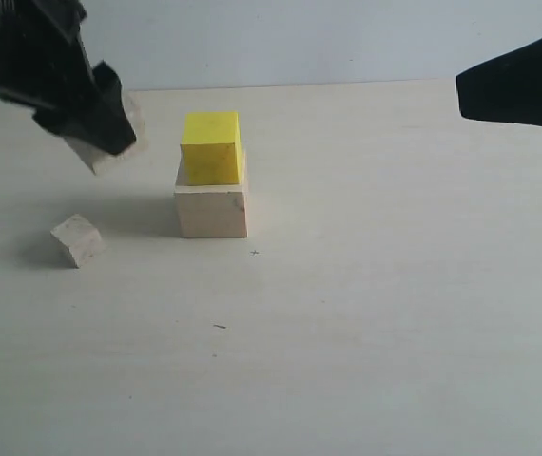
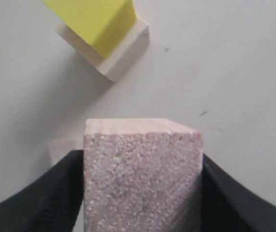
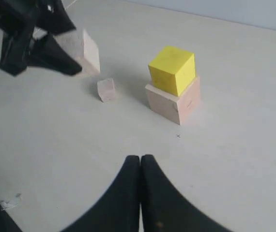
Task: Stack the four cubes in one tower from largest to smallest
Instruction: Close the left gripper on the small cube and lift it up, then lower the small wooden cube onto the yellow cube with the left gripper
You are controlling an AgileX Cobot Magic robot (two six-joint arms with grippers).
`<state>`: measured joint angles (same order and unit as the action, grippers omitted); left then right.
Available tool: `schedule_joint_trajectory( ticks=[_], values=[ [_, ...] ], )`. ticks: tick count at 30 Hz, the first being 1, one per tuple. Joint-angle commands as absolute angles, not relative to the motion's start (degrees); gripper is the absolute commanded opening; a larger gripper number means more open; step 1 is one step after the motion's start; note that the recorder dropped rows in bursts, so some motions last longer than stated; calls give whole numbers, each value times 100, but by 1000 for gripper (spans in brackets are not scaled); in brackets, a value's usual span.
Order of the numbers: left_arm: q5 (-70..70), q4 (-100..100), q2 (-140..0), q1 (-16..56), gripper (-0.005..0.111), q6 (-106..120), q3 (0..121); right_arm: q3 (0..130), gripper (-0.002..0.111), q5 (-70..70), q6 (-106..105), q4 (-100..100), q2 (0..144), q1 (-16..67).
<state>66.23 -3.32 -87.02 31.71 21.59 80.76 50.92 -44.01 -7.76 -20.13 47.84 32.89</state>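
though the exterior view crops it, right gripper point(image 3: 140, 159) shows jaws touching.

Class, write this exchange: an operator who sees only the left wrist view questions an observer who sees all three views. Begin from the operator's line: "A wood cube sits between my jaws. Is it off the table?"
Observer: Yes. The medium cube hangs tilted in the left gripper, above the table, left of the yellow cube.
Operator: Where is the small cube?
Observer: The small cube lies on the table, left of the large cube and apart from it.
Operator: And the other arm?
Observer: The right gripper is shut, empty, away from every cube.
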Motion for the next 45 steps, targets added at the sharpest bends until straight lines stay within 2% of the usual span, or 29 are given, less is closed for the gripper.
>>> schedule_joint_trajectory(
  ticks=[1, 12, 22, 27, 38, 45],
  values=[
    [6996, 81, -9154, 3198, 0, 2845, 9153, 5068, 0, -4502, -753, -2054, 4735, 3266],
    [6996, 94, -10412, 3198, 0, 5080, 10439, 5068, 0, -4841, -766, -2054, 4735, 3266],
    [6996, 58, -11141, 3198, 0, 5357, 11062, 5068, 0, -4853, -766, -2085, 4735, 3266],
    [6996, -210, -11311, 3150, 0, 5402, 11192, 5068, 0, -4864, -750, -2096, 4735, 3266],
    [6996, -1677, -11341, 2504, 0, 6031, 11214, 5068, 0, -4864, -750, -2096, 4735, 3266],
    [6996, -1926, -11413, 2461, 0, 6322, 11214, 5068, 0, -4864, -750, -2096, 4735, 3266]
  ],
)
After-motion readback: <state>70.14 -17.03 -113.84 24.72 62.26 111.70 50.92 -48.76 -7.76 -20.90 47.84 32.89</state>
